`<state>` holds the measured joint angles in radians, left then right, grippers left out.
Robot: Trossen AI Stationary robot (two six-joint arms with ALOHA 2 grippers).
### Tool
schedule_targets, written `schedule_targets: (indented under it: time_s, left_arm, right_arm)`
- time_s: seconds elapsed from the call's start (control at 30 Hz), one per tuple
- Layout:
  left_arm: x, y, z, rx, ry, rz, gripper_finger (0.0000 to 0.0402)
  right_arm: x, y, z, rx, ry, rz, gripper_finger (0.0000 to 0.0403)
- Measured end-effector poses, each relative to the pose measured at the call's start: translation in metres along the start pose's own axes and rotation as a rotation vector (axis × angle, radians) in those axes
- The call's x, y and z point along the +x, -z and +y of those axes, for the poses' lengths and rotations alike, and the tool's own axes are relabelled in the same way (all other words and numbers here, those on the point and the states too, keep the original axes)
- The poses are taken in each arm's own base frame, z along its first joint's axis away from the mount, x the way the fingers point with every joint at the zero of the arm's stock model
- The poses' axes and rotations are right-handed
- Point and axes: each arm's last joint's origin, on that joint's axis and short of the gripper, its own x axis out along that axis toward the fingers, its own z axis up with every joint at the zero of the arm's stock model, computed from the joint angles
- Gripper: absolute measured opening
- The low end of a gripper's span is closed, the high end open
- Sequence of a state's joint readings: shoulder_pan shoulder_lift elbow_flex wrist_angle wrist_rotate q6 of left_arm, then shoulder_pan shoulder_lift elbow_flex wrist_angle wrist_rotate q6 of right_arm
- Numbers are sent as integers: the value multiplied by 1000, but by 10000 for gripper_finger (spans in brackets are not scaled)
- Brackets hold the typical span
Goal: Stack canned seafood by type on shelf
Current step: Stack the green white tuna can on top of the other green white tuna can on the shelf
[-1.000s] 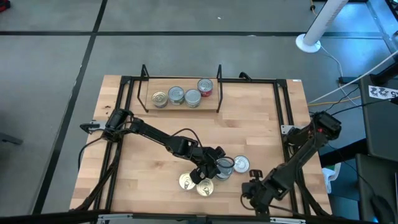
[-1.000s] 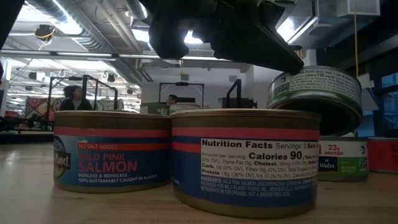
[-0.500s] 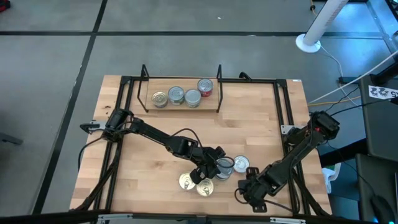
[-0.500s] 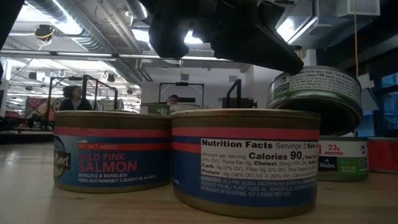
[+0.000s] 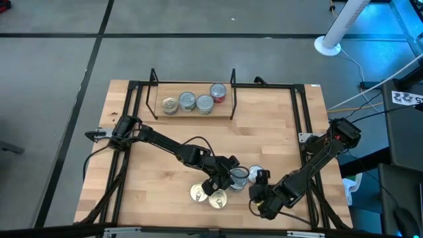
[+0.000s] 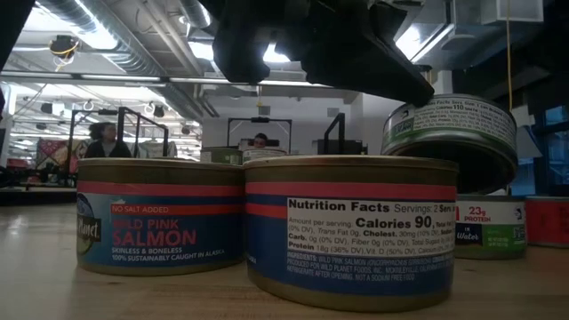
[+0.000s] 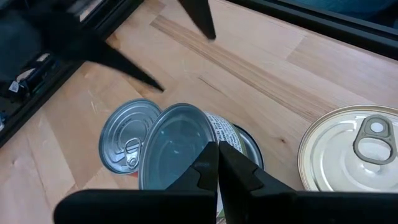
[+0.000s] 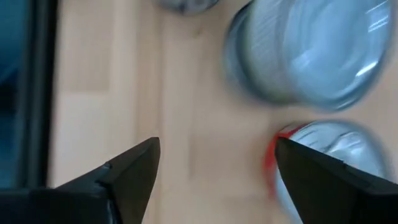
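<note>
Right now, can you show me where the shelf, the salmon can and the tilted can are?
shelf (image 5: 156, 114): high view, bare wood at the board's left end.
salmon can (image 6: 160, 229): low view, middle of its blue side label.
tilted can (image 6: 449, 129): low view, its printed side wall.

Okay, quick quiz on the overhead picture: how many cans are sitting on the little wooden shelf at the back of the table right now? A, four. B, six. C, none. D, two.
A: in the high view the shelf carries four cans in a row, three with silver or gold lids and one with a red side label at its right end.
</note>
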<state>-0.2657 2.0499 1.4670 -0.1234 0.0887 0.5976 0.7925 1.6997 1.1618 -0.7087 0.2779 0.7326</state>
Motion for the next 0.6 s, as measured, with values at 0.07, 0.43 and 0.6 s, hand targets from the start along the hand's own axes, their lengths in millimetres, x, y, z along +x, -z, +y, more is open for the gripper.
schedule_targets:
  time_s: [0.07, 0.43, 0.6]
  left_arm:
    - [0, 0, 0, 0, 0, 0, 0]
    - [0, 0, 0, 0, -1, -1, 0]
    - [0, 0, 0, -19, -2, -4, 0]
  right_arm:
    - [0, -1, -2, 0, 55, -49, 313]
    - [10, -5, -1, -52, 175, -154, 300]
    - [25, -1, 8, -136, 219, -168, 300]
